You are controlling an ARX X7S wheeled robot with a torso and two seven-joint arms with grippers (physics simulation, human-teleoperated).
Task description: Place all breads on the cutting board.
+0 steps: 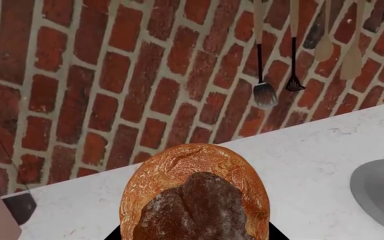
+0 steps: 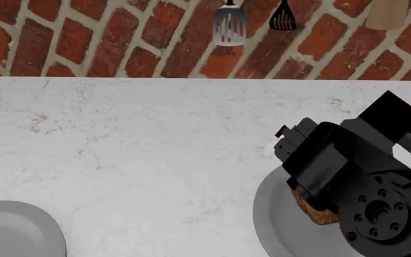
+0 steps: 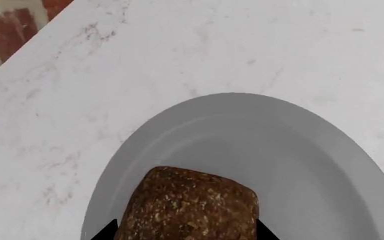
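right wrist view: right gripper (image 3: 182, 235) clamps dark speckled loaf (image 3: 190, 205) over grey plate (image 3: 299, 165); weak pinch risks drop. left gripper holds bread.

Head camera looks steeply down on the white counter (image 2: 141, 155), brick wall (image 2: 120, 37) along its far edge. Left wrist camera faces that wall, low over the counter. Right wrist camera hangs close above the grey plate (image 3: 299, 150), which head and left-wrist views share.
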